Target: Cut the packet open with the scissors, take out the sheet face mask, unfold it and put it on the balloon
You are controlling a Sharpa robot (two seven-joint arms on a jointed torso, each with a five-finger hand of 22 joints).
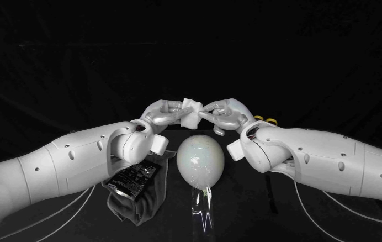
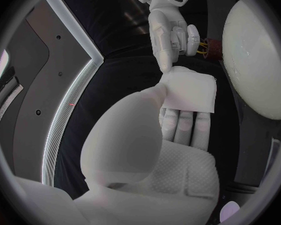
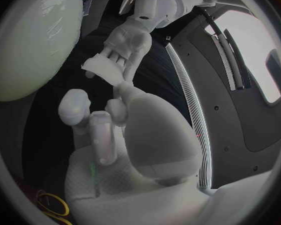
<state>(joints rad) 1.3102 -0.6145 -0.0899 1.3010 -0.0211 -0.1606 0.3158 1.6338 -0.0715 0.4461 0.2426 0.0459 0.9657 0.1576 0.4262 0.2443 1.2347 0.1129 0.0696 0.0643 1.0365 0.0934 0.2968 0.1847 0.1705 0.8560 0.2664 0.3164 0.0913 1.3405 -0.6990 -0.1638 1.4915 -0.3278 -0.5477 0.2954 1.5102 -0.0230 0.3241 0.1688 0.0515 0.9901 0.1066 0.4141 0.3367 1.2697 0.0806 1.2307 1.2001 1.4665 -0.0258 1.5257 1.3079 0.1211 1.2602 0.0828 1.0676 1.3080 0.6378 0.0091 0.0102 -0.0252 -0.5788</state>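
Sheet face mask (image 1: pixel 191 115), folded, is pinched by left hand (image 1: pixel 163 112); right hand (image 1: pixel 224 115), at three o'clock, touches its edge, grip unclear.

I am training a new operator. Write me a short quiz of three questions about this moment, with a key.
1. True or false: the sheet mask lies on the balloon.
2. What holds the sheet mask? A) one hand alone B) both hands C) nothing
3. Fill in: the packet lies on the robot's ___ side of the balloon.
Key: 1 false; 2 B, left hand and right hand; 3 left.
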